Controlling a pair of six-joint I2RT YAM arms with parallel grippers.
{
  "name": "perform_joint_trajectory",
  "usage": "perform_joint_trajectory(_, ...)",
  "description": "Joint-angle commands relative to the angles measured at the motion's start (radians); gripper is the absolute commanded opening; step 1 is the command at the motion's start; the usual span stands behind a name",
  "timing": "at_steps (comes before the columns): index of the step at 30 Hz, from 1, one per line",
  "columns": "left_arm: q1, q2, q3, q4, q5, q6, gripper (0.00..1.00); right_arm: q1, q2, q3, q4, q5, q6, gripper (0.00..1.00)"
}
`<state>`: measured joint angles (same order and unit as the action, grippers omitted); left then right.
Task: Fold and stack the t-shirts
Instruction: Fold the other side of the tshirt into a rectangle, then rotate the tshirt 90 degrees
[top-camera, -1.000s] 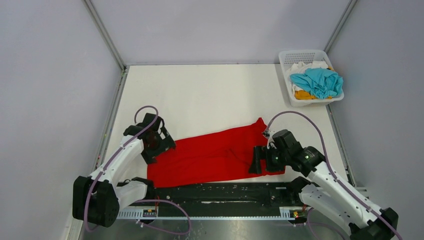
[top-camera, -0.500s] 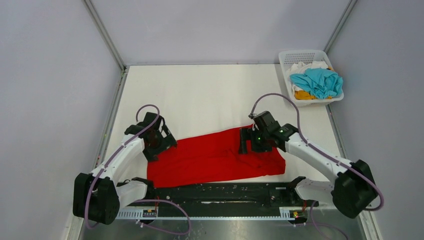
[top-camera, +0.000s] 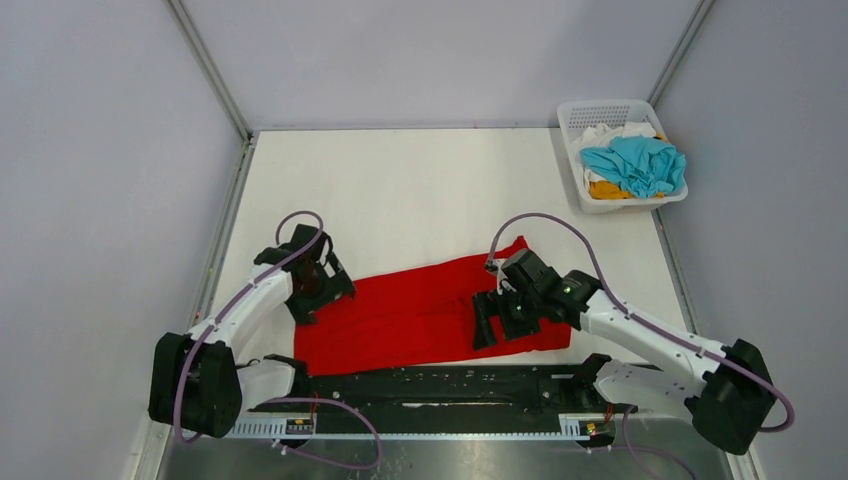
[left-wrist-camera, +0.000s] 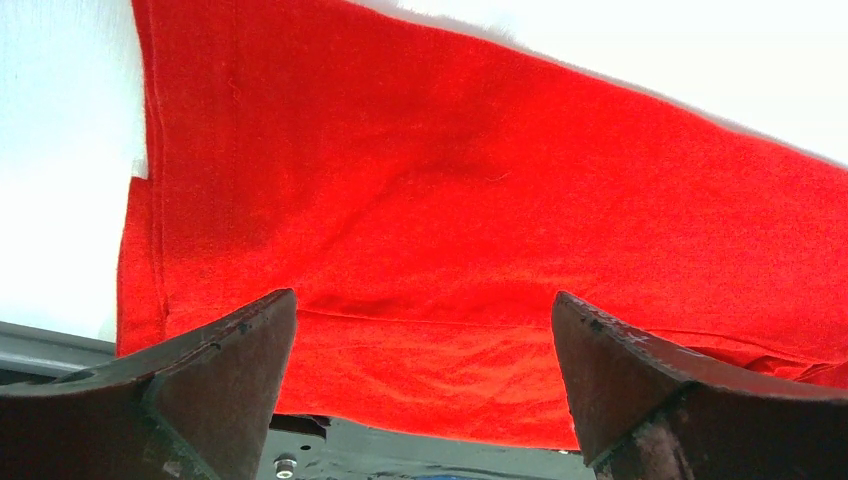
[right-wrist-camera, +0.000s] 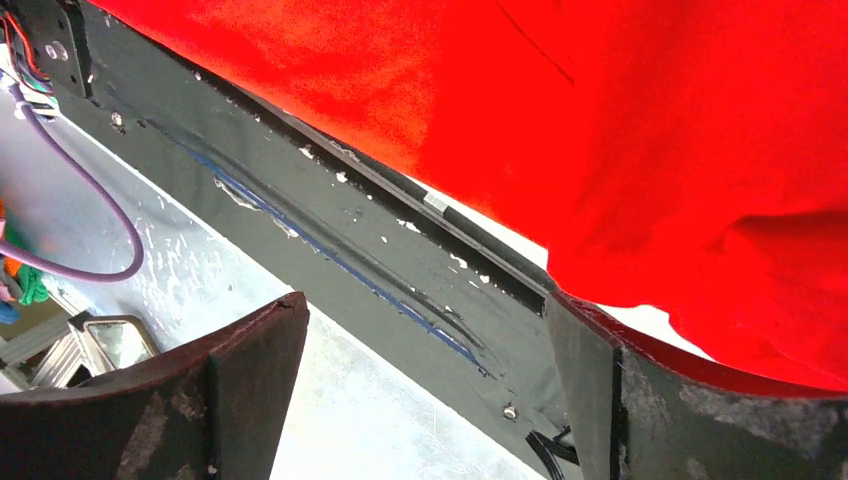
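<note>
White tabletop (top-camera: 420, 190) carries our red t-shirt (top-camera: 410, 318), flat along the near edge. We see the left tool (top-camera: 311, 291) and right tool (top-camera: 492, 322) over it, jaws wide apart, gripping nothing.

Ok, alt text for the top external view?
A red t-shirt lies flat along the near edge of the table, the open left gripper over its left end, the open right gripper over its right half. A white basket of crumpled shirts sits far right.

White perforated plastic basket (top-camera: 572, 150) sits at far-rt corner of white table (top-camera: 420, 190). Black mounting rail (top-camera: 450, 378) runs along near edge (scuffed, w/ white flecks in rt wrist view). Grey walls (top-camera: 440, 60) on three sides.
</note>
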<state>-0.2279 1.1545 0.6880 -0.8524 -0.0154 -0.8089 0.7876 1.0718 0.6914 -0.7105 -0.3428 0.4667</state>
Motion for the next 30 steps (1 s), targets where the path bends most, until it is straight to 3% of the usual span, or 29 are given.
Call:
perform_joint_trajectory(1,-0.002,0.02,0.053,0.022,0.009,0.016,0.99,0.004,-0.055,0.012,-0.045,0.107,0.035,0.99)
perform_joint_trajectory(4,-0.002,0.02,0.056,0.023,0.03,0.024,0.99,0.002,-0.027,0.035,-0.036,0.253,0.079,1.0)
perform_joint_trajectory(7,-0.004,0.006,0.039,0.037,0.085,0.042,0.99,-0.025,0.033,0.033,0.014,0.305,0.13,0.99)
perform_joint_trajectory(17,-0.069,0.004,-0.077,0.173,0.239,0.041,0.99,-0.296,0.219,-0.12,0.337,0.241,0.303,0.99)
perform_joint_trajectory(25,-0.167,0.087,-0.031,0.256,0.255,-0.017,0.99,-0.495,0.515,0.079,0.38,0.157,0.244,1.0)
perform_joint_trajectory(30,-0.243,0.211,0.03,0.313,0.257,-0.047,0.99,-0.579,0.668,0.31,0.337,0.11,0.218,1.0)
